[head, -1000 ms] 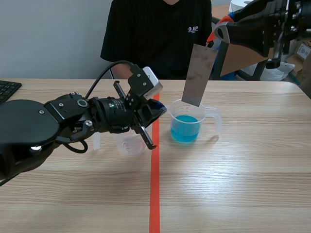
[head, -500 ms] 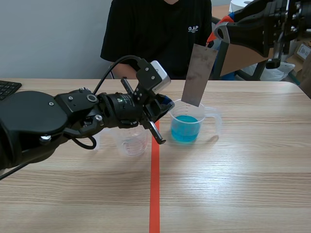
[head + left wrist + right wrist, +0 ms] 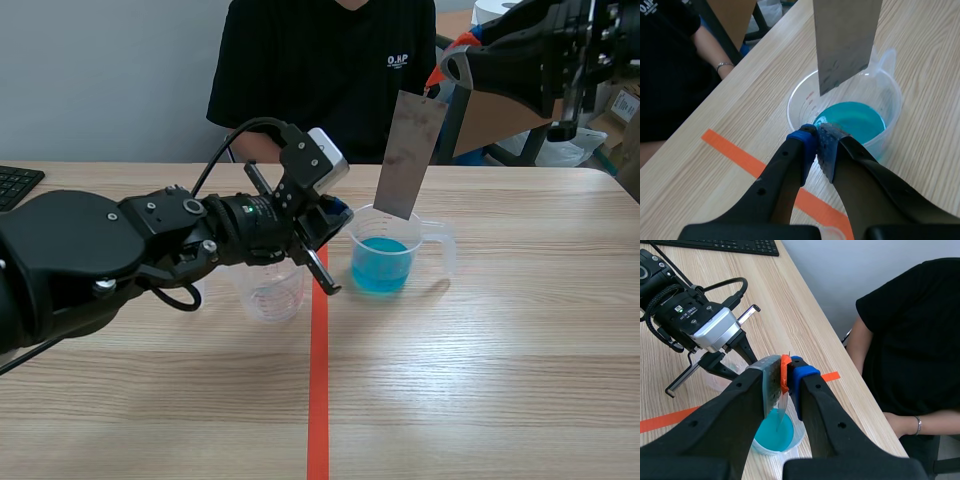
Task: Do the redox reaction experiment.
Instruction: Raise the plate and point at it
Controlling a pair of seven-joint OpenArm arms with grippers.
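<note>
A clear beaker of blue liquid stands just right of the orange tape line. My left gripper is at its left rim. In the left wrist view the fingers are pinched together just in front of the near rim of the beaker. A grey metal strip hangs upright above the beaker. Its lower end is at the rim, clear of the liquid. My right gripper is shut on the orange piece at the strip's top. In the right wrist view the strip shows edge-on between the fingers.
An empty clear beaker stands left of the tape line, under my left arm. A person in a black shirt sits across the table, with one forearm near the far edge. A keyboard lies at the far left.
My left arm has moved slightly to the right, toward the blue beaker's rim. The right arm and the strip have stayed still.
</note>
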